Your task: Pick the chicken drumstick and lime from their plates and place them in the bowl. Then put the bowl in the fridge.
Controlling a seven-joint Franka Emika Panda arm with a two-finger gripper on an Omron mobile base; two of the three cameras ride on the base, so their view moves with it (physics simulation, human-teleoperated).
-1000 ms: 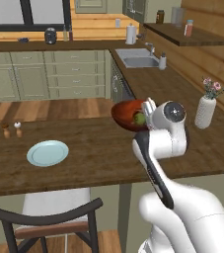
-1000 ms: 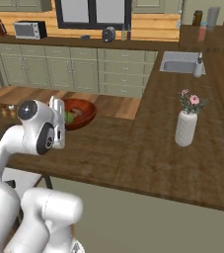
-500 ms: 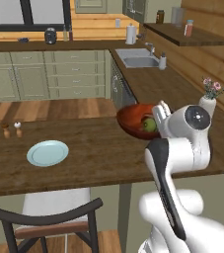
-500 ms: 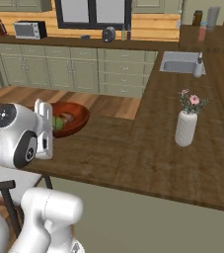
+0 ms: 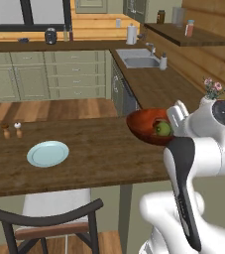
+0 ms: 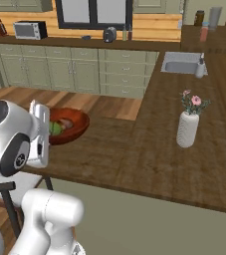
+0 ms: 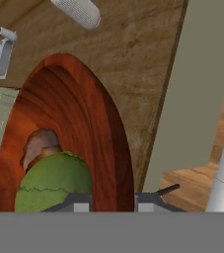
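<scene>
Dark wood-grain table [image 5: 84, 158], matte, broad. Above its edge hangs the glossy reddish-brown wooden bowl [image 5: 148, 127], round, shallow, lifted and tilted. Tool [image 7: 112, 202] clenched on the bowl's rim. Inside: rough-skinned round green lime [image 7: 54, 183], with the brownish chicken drumstick [image 7: 38, 144] behind. Judgement: level the bowl and carry it slowly to the fridge, or the contents roll out.

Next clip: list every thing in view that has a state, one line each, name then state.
bowl: lifted off the counter, rim clamped by the gripper
lime: inside the bowl
chicken drumstick: inside the bowl, behind the lime
gripper: shut on the bowl's rim
plate: flat on the counter, nothing on it
</scene>
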